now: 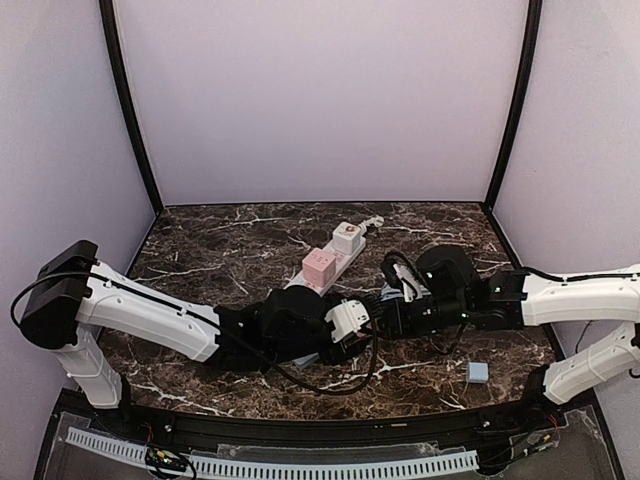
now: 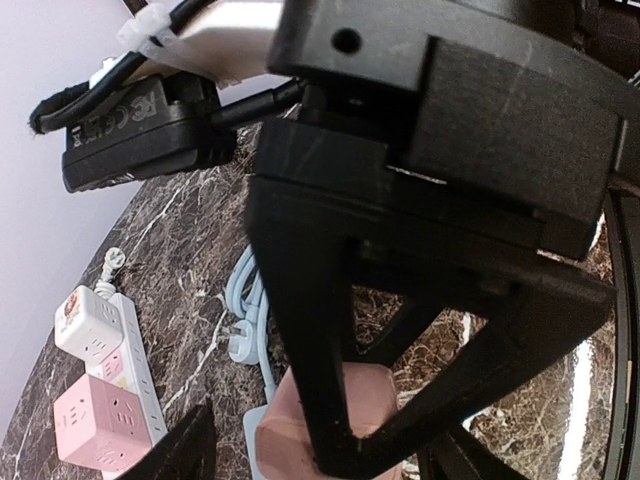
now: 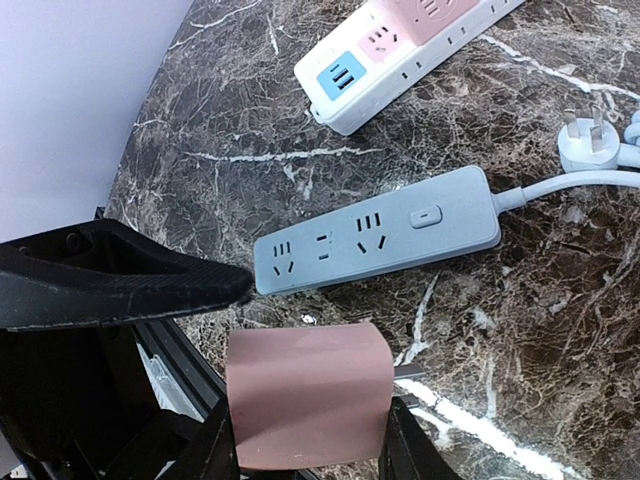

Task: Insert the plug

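Sitting between the fingers of the right gripper [image 3: 308,440], which clamp its two sides, the dusty-pink rectangular plastic plug [image 3: 305,395] points its metal prongs toward 3 o'clock over the dark veined marble table [image 3: 560,330]. A grey-blue flat power strip [image 3: 375,235] lies near at 12 o'clock, and a white power strip carrying pink cubes [image 3: 400,50] lies farther off at 1 o'clock. The left gripper [image 2: 320,455] has its fingers spread wide.

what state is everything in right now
pink plug adapter: gripped by right hand, not inserted
right hand: shut on pink plug adapter
left hand: open
grey-blue power strip: flat on table, sockets empty
white power strip: pink cube and white cube plugged in
loose white plug: unplugged, lying on table
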Robot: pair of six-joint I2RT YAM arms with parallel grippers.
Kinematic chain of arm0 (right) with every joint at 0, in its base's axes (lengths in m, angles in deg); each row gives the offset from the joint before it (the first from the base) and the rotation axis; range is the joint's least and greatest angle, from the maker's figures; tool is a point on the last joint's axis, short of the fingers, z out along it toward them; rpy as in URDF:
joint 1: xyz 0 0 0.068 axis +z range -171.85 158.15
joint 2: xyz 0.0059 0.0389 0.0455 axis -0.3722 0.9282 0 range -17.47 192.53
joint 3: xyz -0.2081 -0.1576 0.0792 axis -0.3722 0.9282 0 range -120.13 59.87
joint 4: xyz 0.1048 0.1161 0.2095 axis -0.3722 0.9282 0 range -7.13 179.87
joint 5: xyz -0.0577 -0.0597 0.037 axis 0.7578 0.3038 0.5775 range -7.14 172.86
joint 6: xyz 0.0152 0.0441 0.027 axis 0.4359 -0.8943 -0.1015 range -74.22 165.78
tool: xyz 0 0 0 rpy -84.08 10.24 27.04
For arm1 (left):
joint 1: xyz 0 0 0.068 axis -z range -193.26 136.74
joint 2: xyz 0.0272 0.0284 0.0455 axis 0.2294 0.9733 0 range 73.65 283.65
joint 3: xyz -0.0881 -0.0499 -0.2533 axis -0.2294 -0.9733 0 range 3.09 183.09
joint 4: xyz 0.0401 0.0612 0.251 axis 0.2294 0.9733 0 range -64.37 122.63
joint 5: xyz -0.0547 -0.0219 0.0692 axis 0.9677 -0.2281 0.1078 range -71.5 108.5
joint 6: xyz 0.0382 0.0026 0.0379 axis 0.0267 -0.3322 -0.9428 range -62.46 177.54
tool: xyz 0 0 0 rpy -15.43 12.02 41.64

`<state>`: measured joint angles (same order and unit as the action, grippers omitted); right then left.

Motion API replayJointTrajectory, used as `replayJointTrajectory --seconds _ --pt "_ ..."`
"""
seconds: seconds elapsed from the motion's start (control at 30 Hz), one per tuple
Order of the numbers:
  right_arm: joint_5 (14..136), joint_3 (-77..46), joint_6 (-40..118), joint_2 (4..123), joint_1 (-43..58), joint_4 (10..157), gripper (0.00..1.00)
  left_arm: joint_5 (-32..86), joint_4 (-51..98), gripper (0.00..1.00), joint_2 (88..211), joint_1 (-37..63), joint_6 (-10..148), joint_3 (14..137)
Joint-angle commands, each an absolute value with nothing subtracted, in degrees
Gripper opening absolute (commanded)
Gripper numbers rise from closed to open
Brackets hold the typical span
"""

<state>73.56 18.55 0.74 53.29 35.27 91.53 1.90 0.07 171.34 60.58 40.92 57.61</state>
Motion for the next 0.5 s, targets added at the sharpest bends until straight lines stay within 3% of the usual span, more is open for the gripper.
replayJointTrajectory --seconds 0.0,0.47 --pt "74.35 18.96 0.25 52.55 35.98 90.0 0.03 1.78 3.67 0.66 172.46 60.92 40.04 59.58" --pt "75.14 18.12 0.43 52.93 36.89 91.39 0.03 2.15 6.6 0.48 174.52 60.92 38.16 62.62"
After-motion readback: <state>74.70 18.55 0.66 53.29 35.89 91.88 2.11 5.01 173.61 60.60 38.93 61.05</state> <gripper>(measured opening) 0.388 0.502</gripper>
